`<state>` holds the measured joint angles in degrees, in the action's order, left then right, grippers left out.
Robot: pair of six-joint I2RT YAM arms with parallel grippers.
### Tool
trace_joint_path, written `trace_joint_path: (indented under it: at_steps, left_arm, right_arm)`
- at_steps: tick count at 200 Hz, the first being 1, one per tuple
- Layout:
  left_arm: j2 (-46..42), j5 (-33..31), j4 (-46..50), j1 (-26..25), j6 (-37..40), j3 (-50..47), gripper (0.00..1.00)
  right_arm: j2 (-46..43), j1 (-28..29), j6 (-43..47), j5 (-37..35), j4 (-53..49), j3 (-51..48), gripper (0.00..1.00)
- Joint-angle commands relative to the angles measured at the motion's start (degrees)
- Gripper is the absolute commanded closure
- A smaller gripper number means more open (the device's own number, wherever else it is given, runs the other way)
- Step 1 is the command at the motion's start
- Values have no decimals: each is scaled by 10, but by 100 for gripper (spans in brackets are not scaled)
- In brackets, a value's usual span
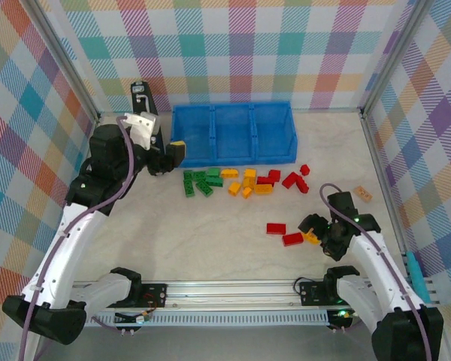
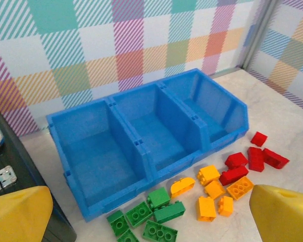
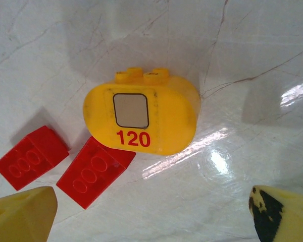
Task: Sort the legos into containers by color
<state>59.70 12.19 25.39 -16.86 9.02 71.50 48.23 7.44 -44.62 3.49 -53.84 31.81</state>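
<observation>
Risk: your right gripper (image 3: 151, 217), jaws wide and empty, hangs over the yellow 120 brick (image 3: 141, 121); two red bricks (image 3: 93, 171) lie just beside it, so closing may drag one along.
Brick place: well in front of the blue tray (image 1: 233, 113), toward its right end.
Other arm: left gripper (image 2: 151, 214) wide open, empty, beside the tray's left end.

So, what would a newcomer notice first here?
The bright blue tray, all three compartments empty, stands at the back. Before it lies a row of green, yellow and red legos. Under the open right gripper, a rounded yellow brick marked 120 sits beside two red bricks.
</observation>
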Motion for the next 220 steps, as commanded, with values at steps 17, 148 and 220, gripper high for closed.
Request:
trace_joint_path:
  at_steps: [17,148,220]
  left_arm:
    - [-4,33,3,-5,21,6,0]
    - [7,30,3,-5,29,0,0]
    - [9,26,8,-5,34,1,0]
  right_arm:
    - [30,17,-11,-25,26,3,3]
    - [211,29,25,-55,126,36,16]
    - [247,30,64,-69,120,71,52]
